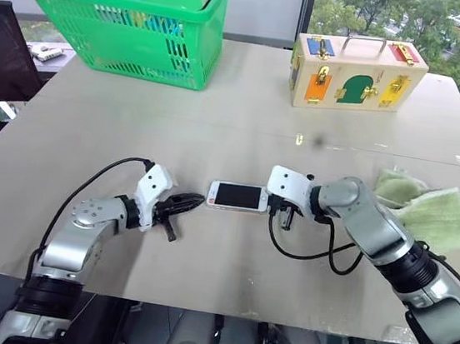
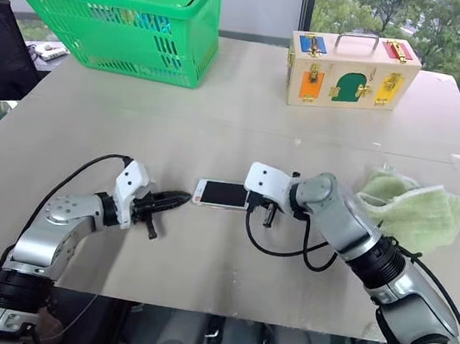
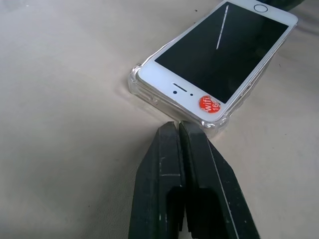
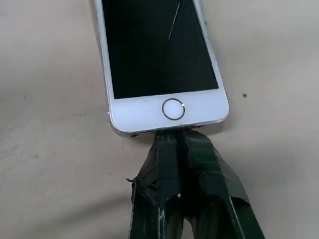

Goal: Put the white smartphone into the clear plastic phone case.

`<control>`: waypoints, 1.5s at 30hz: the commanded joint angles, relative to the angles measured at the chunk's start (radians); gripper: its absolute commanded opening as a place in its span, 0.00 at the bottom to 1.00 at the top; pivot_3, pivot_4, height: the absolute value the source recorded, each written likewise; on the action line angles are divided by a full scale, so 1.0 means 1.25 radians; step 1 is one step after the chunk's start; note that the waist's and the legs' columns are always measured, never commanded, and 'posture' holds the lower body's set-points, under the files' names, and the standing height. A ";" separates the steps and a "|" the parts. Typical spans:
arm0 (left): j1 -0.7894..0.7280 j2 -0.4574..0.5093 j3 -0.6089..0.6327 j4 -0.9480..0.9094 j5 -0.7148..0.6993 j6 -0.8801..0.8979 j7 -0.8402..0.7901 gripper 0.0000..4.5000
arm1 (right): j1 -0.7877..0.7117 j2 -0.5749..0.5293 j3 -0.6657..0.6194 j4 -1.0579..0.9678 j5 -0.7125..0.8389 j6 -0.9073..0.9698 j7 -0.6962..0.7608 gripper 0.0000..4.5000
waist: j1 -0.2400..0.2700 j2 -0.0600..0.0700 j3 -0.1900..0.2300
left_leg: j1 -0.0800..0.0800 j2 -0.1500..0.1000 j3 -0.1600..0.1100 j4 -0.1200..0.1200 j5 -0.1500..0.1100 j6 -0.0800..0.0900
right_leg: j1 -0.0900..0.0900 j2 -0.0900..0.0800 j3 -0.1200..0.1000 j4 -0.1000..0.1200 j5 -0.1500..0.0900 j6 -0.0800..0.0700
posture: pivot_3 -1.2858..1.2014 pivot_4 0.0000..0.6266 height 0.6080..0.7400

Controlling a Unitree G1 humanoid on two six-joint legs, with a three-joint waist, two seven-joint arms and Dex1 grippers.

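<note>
Two closed grippers bracketed the white smartphone [image 3: 219, 55] mid-table: left gripper [image 3: 178, 127] braced the clear plastic phone case [image 3: 135, 82] corner, right gripper [image 4: 175, 137] at the home-button end. Best to press evenly, seating the corners.

The white smartphone [image 2: 221, 194] lies flat on the table [image 2: 219, 120] between both closed grippers' fingers.
</note>
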 commanded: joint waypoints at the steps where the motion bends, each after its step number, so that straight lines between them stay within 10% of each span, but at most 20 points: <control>1: -0.010 -0.024 -0.045 -0.015 -0.004 0.001 -0.022 0.02 | -0.032 0.016 0.063 0.011 -0.027 -0.045 0.051 0.00 | 0.000 0.000 0.000 | 0.001 0.000 0.000 0.000 0.000 0.000 | 0.001 0.000 0.000 0.000 0.000 0.000 | 0.52 0.24 1.00; 23: -0.020 -0.039 -0.041 -0.127 -0.056 0.104 -0.035 0.02 | 0.151 -0.179 -0.228 -0.160 0.009 0.039 0.075 0.00 | 0.014 0.000 0.000 | -0.005 0.000 0.000 -0.001 0.001 0.002 | 0.004 -0.008 -0.013 -0.007 0.000 -0.001 | 0.52 0.24 1.00; 45: 0.021 0.021 -0.032 -0.142 -0.060 0.119 -0.036 0.02 | 0.118 -0.122 -0.176 -0.173 0.034 0.045 0.048 0.00 | -0.003 0.000 0.001 | -0.005 0.001 0.000 -0.001 0.001 0.002 | 0.004 -0.007 -0.013 -0.007 -0.001 0.002 | 0.52 0.24 1.00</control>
